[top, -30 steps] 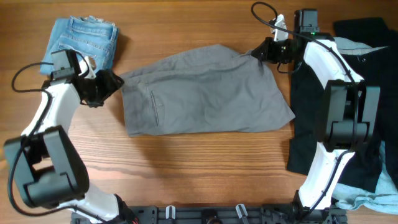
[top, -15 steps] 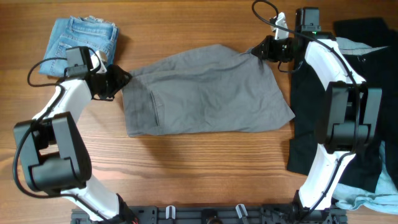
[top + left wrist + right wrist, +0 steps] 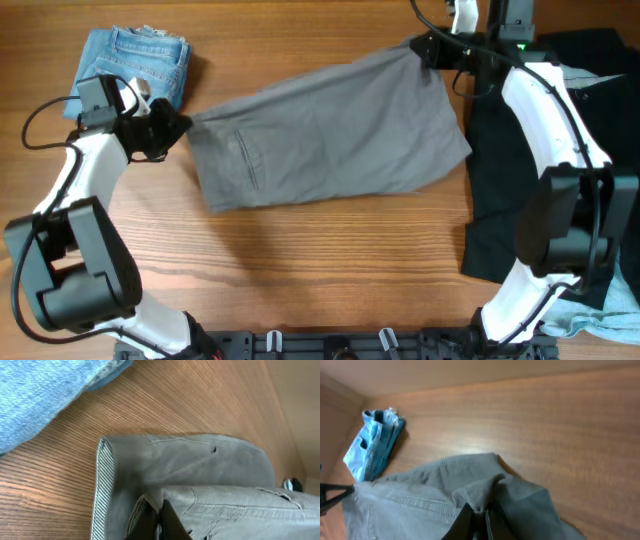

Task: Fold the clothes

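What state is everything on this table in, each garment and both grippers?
Mid-grey cotton shorts: folded in half lengthwise, held at two opposite ends.
Blue denim shorts: folded, lying apart at the far left.
Black garment: spread flat at the right side.
Pale-blue garment: crumpled, partly beneath the black one.
Left gripper: shut on the grey shorts' waistband end.
Right gripper: shut on the grey shorts' far corner.

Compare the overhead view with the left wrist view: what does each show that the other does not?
Only overhead: the black garment, the pale-blue garment and the right gripper. Only left wrist: the striped lining of the waistband. Both: the mid-grey cotton shorts, the folded blue denim shorts, and the left gripper shut on the waistband.
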Controlling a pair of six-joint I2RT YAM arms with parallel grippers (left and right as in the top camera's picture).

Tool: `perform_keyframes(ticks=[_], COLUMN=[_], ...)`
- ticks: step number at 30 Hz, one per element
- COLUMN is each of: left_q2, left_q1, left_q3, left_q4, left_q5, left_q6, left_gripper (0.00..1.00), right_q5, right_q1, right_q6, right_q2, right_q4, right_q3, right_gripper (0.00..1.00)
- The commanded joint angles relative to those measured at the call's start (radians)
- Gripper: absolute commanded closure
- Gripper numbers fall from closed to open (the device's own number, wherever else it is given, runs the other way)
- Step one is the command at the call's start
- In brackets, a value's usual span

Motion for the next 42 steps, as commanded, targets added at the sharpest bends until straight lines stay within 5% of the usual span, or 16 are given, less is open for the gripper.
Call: perform_keyframes(ticks=[1, 2, 3, 4, 5, 7, 10, 12, 14, 18, 20, 21, 23, 29, 33, 42], left_q2=[-0.012, -0.012, -0.012, -0.012, -0.012, -0.012, -0.012, -0.01, 0.003, 0.111, 0.178, 0.197, 0.195, 0.028, -0.128, -0.045], left_q1=[0.016, 0.016, 0.015, 0.015, 0.015, 0.015, 0.014, 0.004, -0.043, -0.131, -0.15, -0.151, -0.15, -0.055, -0.037, -0.373], left_q3=[0.006, 0.006, 0.006, 0.006, 0.006, 0.006, 0.006, 0.005, -0.021, -0.058, -0.058, -0.058, -0.055, 0.127, 0.476, 0.554], left_q4=[-0.001, -0.001, -0.004, -0.009, -0.029, -0.092, -0.224, -0.306, -0.286, -0.225, -0.205, -0.202, -0.203, -0.533, -0.716, -0.64], left_q5=[-0.033, -0.033, -0.037, -0.043, -0.068, -0.105, -0.119, -0.119, -0.118, -0.127, -0.126, -0.126, -0.116, -0.193, -0.189, -0.304], left_q6=[-0.009, -0.009, -0.009, -0.009, -0.008, 0.011, 0.111, 0.176, 0.213, 0.216, 0.212, 0.202, 0.187, 0.189, 0.19, 0.031], left_gripper=[0.96, 0.96, 0.95, 0.74, 0.49, 0.41, 0.33, 0.24, 0.17, 0.21, 0.35, 0.46, 0.96, 0.96, 0.96, 0.96], right_q5=[0.103, 0.113, 0.116, 0.143, 0.2, 0.248, 0.066, -0.159, -0.149, 0.077, 0.099, 0.099, 0.103, 0.102, 0.101, 0.102], right_q1=[-0.001, 0.006, 0.014, 0.02, 0.017, -0.006, -0.063, -0.055, 0.006, 0.123, 0.166, 0.182, 0.199, 0.201, 0.201, 0.2], right_q6=[0.015, 0.015, 0.013, 0.013, 0.014, 0.014, 0.01, -0.085, -0.123, -0.016, -0.008, -0.008, -0.008, 0.01, -0.016, -0.014], right_q2=[0.039, 0.052, 0.071, 0.088, 0.092, 0.088, 0.079, 0.079, 0.08, 0.092, 0.118, 0.129, 0.154, 0.176, 0.176, 0.176], right_q4=[0.072, 0.089, 0.108, 0.119, 0.101, 0.035, -0.167, -0.292, -0.354, -0.378, -0.398, -0.413, -0.431, -0.481, -0.471, -0.431], right_q3=[0.001, 0.001, 0.001, 0.001, 0.001, 0.001, 0.001, 0.001, 0.001, -0.001, -0.002, -0.002, -0.002, -0.002, -0.001, -0.001], right_gripper=[0.91, 0.83, 0.22, 0.0, 0.01, 0.0, 0.14, 0.69, 0.95, 0.95, 0.95, 0.95, 0.95, 0.95, 0.96, 0.95])
